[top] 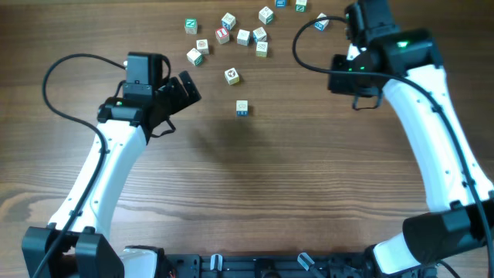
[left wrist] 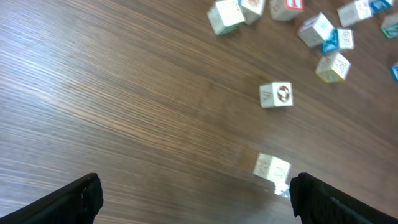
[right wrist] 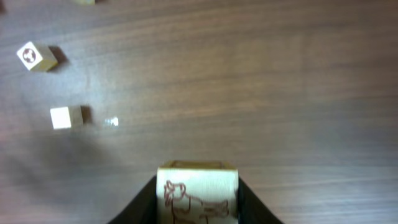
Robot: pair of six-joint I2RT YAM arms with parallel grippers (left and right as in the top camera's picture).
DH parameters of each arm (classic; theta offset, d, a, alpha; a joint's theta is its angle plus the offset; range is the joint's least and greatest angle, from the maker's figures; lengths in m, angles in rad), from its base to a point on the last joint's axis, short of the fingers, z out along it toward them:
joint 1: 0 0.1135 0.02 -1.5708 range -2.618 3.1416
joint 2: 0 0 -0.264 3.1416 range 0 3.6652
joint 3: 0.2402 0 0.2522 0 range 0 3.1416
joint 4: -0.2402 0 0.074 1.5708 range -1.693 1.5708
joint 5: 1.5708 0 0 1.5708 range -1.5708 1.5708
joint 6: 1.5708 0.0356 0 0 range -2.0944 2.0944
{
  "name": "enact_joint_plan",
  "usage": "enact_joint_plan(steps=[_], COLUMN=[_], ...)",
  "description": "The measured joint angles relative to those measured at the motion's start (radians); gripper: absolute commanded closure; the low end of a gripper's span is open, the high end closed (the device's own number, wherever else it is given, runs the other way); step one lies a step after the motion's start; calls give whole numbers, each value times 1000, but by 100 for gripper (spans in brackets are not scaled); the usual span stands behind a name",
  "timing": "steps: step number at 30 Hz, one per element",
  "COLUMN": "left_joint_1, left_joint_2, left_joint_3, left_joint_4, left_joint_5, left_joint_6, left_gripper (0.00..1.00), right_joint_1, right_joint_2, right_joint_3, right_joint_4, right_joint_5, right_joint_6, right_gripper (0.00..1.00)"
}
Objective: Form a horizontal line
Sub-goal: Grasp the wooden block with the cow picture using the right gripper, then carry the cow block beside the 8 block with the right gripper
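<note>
No horizontal line of cubes shows; the pale wooden letter cubes lie loose. A cube with a blue mark (top: 241, 108) (left wrist: 272, 168) (right wrist: 62, 117) sits alone mid-table. Just beyond it is a cube with a round mark (top: 231, 76) (left wrist: 276, 95) (right wrist: 34, 56). My right gripper (right wrist: 198, 202) (top: 353, 77) hangs above bare wood to their right, shut on a cube with a brown animal drawing (right wrist: 198, 186); that cube is hidden in the overhead view. My left gripper (top: 185, 93) (left wrist: 196, 199) is open wide and empty, left of the lone cube.
Several more letter cubes (top: 231, 35) lie scattered along the far edge of the wooden table (top: 255, 177), a few close to the right arm (top: 421, 116). A black cable (top: 301, 46) loops beside them.
</note>
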Motion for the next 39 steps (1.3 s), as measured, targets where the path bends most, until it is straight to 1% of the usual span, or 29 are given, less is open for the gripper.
enact_joint_plan(steps=[2, 7, 10, 14, 19, 28, 34, 37, 39], left_joint_1=[18, 31, 31, 31, 31, 31, 31, 31, 31], left_joint_2=[0, 0, 0, 0, 0, 0, 0, 0, 0], left_joint_3=[0, 0, 0, 0, 0, 0, 0, 0, 0], left_joint_4=[-3, -13, -17, -17, -18, -21, -21, -21, -21], left_joint_5=[0, 0, 0, 0, 0, 0, 0, 0, 0], left_joint_6=[0, 0, 0, 0, 0, 0, 0, 0, 0], left_gripper=[0, 0, 0, 0, 0, 0, 0, 0, 0], right_joint_1=[21, 97, 155, 217, 258, 261, 261, 261, 261], right_joint_2=[0, 0, 3, 14, 72, 181, 232, 255, 261], right_joint_3=[-82, -322, -453, -549, -560, -566, -566, -566, -566], right_joint_4=[103, 456, 642, 811, 929, 1040, 1073, 1072, 1070], right_joint_5=[0, -2, -5, -17, -25, -51, -70, -80, -81], right_joint_6=[26, 60, 79, 90, 102, 137, 142, 143, 142], right_gripper=[94, 94, 91, 89, 87, 85, 85, 80, 78])
